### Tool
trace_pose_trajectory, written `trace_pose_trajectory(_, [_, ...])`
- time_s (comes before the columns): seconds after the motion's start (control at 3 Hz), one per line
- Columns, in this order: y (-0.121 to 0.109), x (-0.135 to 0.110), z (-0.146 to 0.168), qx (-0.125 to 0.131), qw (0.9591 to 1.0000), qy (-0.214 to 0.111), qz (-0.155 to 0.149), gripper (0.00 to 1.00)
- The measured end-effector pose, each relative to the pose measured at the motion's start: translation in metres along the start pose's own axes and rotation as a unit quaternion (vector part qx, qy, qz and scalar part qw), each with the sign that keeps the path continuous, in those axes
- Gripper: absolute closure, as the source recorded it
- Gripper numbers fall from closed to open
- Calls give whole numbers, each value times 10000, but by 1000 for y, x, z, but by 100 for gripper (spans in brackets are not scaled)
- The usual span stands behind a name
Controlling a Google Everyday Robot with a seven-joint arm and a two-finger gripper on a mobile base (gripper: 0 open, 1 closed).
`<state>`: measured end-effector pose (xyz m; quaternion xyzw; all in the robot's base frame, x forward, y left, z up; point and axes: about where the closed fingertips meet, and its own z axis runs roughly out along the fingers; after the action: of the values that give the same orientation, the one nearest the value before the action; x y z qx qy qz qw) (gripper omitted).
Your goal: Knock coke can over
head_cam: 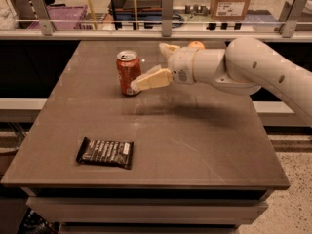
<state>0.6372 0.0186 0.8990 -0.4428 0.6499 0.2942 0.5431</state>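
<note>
coke can (127, 71) ×1: upright, far-left part of table (195, 145) | gripper (148, 66) ×1: just right of can, fingers spread wide, holding nothing; nearer fingertip at can's lower right side, contact unclear | black wrapper (105, 152) ×1: flat, front-left | orange (196, 45) ×1: behind arm | cardboard box (233, 4) ×1: beyond table, contents unseen
</note>
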Motion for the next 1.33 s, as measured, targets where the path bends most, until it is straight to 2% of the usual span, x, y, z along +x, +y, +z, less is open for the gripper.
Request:
trace_pose_trajectory(0.67, [20, 7, 34, -173, 9995, -217, 167, 0])
trace_pose_trajectory(1.0, [21, 5, 45, -209, 9991, -323, 168, 0])
trace_pose_trajectory(1.33, [23, 4, 47, -229, 9991, -325, 163, 18])
